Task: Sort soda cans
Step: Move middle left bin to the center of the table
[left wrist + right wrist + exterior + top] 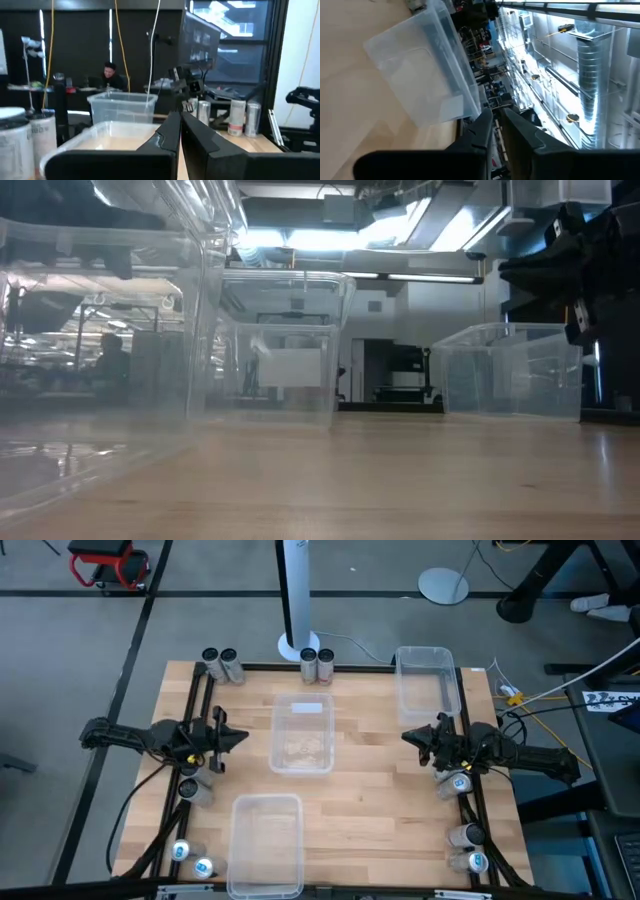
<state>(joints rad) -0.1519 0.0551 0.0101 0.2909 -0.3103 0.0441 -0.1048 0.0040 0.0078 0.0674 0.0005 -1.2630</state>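
The middle clear bin [303, 733] sits at the centre of the wooden table [380, 800]. Left of it, the left gripper [236, 737] hangs with fingers clenched on nothing; right of it, the right gripper [410, 736] likewise is pinched closed and empty. The soda cans [316, 664] stand in pairs and clusters all round that bin: two behind it, two at the far left corner [220, 664], others along both side edges [464, 835] of the table. Two more clear bins [428, 679] lie at the far right and near edge.
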